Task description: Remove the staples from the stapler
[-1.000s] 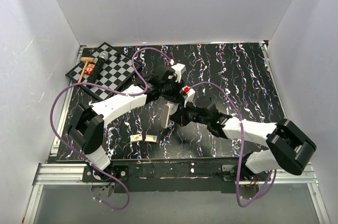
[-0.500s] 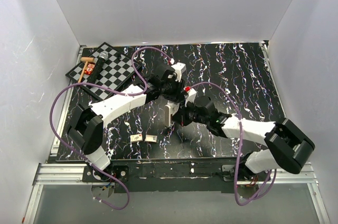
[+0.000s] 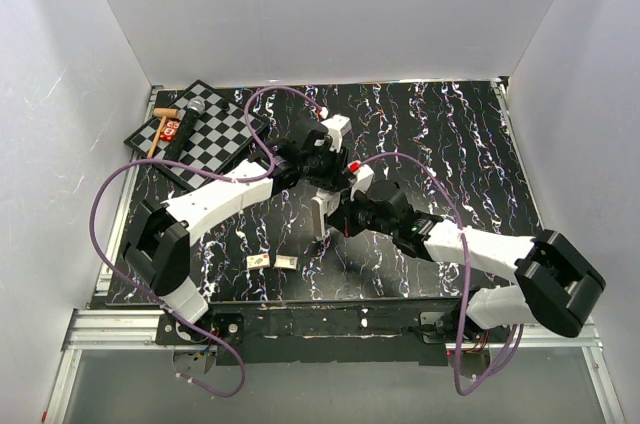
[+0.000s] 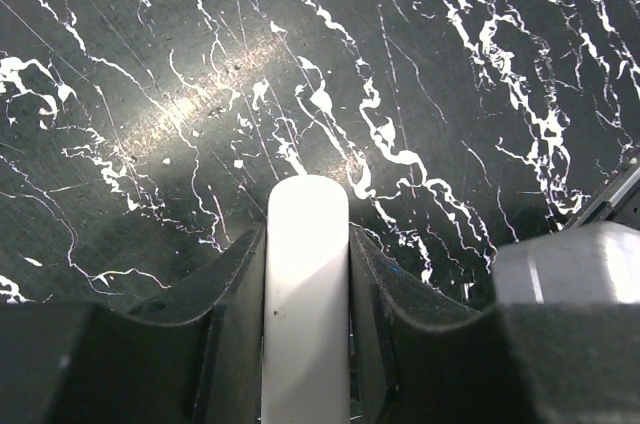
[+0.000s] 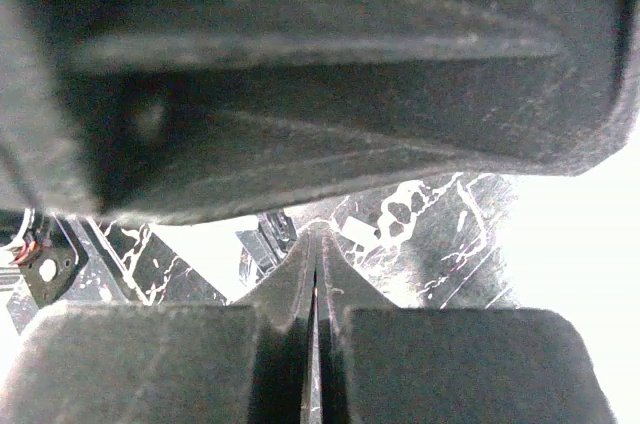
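Roughly at the middle of the black white-veined table (image 3: 450, 134) is the white plastic stapler (image 3: 320, 212), its long body pointing toward the near edge. The left gripper (image 4: 307, 244) clamps a rounded white bar of the stapler between its black fingers, its jaws narrow and pressed against both sides of the bar. The right gripper (image 5: 317, 249) lies just right of the stapler, jaws pressed fully together with nothing visible between them. A dark, blurred bulk fills its wrist view above the fingertips. The staples cannot be made out. Near-left of the stapler lie a small tan-and-white box (image 3: 258, 260) and a second box (image 3: 286, 262). Far left of the stapler rests a black-and-white chequered board (image 3: 215, 134).
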Robot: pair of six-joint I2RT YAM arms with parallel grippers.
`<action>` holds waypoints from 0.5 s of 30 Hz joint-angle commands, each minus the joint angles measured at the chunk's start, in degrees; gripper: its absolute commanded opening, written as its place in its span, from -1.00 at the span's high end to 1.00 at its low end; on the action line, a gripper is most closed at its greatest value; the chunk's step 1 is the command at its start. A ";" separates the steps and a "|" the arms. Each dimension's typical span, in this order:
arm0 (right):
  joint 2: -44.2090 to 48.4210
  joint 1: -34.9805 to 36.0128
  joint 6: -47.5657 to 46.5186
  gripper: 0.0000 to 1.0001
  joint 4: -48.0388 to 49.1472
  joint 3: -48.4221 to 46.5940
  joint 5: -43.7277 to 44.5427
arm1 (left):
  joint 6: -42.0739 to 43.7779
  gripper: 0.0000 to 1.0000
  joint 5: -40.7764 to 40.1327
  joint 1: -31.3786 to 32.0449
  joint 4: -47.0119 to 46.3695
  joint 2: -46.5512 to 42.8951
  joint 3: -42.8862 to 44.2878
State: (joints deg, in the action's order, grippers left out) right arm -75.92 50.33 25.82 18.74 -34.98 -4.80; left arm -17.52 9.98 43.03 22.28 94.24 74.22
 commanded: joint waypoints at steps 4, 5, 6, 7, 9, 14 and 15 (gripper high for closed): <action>4.99 1.18 -6.23 0.97 -2.66 -2.20 4.18 | 0.38 1.00 1.45 0.66 -2.07 -8.62 0.76; 5.51 1.09 -6.22 0.97 -2.75 -1.76 4.44 | 0.38 1.00 1.45 0.66 -1.89 -9.07 0.84; 5.95 1.18 -6.22 0.97 -3.09 -1.58 4.53 | 0.47 1.00 1.54 0.66 -1.81 -9.68 0.84; 6.31 1.09 -6.57 0.97 -3.79 -1.58 4.53 | 0.64 1.00 1.54 0.66 -1.63 -10.21 0.84; 7.45 1.09 -6.84 0.97 -6.07 -2.02 6.81 | 0.82 1.00 1.45 0.66 -1.19 -11.09 0.93; 13.94 1.09 -8.68 0.97 -11.26 -2.11 11.47 | 1.43 1.00 1.01 0.66 -0.23 -13.02 0.40; 15.44 1.18 -9.47 0.97 -12.49 -2.46 12.09 | 1.52 1.00 1.10 0.66 -0.05 -13.20 0.40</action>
State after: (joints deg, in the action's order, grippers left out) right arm -65.65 51.09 19.16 9.34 -35.48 3.44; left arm -16.88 10.72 43.42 22.57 84.14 74.22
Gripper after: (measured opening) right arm 0.021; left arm 0.317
